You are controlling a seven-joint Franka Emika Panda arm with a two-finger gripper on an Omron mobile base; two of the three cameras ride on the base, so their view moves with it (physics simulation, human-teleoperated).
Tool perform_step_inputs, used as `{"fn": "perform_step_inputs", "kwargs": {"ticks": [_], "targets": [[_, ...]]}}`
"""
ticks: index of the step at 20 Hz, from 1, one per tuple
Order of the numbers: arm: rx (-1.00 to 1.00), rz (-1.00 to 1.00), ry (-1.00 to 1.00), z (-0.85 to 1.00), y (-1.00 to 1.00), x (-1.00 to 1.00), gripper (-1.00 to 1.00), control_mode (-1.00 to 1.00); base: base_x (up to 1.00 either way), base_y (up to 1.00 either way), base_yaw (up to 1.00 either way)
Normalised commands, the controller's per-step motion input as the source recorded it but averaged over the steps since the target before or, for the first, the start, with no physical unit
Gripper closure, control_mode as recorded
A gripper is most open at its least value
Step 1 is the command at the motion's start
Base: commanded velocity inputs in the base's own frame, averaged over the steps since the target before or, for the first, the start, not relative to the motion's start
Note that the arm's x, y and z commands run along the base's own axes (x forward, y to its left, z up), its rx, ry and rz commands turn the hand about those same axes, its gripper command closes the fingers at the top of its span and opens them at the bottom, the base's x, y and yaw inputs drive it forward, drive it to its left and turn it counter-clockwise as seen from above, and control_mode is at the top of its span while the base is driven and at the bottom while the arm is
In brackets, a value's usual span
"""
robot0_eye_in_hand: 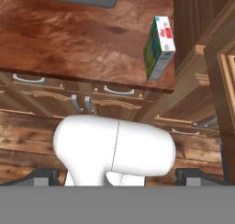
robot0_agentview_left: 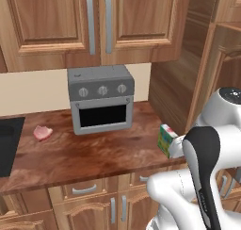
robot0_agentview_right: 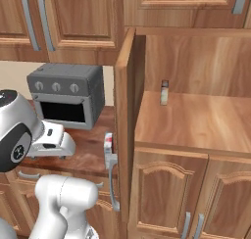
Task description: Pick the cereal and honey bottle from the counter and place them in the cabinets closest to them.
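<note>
The cereal [robot0_agentview_left: 165,139] is a slim box standing upright near the right end of the wooden counter [robot0_agentview_left: 94,149]. Its green face and red-and-white face show in the hand view [robot0_eye_in_hand: 159,47]. A sliver of the cereal [robot0_agentview_right: 108,144] shows just left of the open door [robot0_agentview_right: 128,110] of the cabinets [robot0_agentview_right: 196,120]. The plain wooden shelf inside is right of that door. My gripper [robot0_eye_in_hand: 119,176] is open, its dark fingertips [robot0_eye_in_hand: 46,175] far apart with nothing between them. It hangs off the counter's front edge, short of the cereal. The honey bottle is out of view.
A grey toaster oven [robot0_agentview_left: 100,99] stands at the back of the counter. A pink lump [robot0_agentview_left: 42,132] lies at the left near a dark sink [robot0_agentview_left: 8,144]. A small box [robot0_agentview_right: 164,92] stands at the back of the shelf. Closed upper doors [robot0_agentview_left: 56,21] hang overhead.
</note>
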Motion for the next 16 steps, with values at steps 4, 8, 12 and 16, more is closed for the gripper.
{"fn": "perform_step_inputs", "kwargs": {"ticks": [4,8,12,16], "targets": [[-0.03,0.00,0.00,-0.06,0.01,0.04,-1.00,-1.00,0.00,0.00,0.00],[-0.03,0.00,0.00,-0.12,0.00,0.09,-1.00,-1.00,0.00,0.00,0.00],[-0.01,-0.03,0.00,-0.06,0.00,0.22,-1.00,-1.00,0.00,0.00,0.00],[0.00,-0.04,0.00,-0.04,-0.01,0.33,-1.00,-1.00,0.00,0.00,0.00]]}}
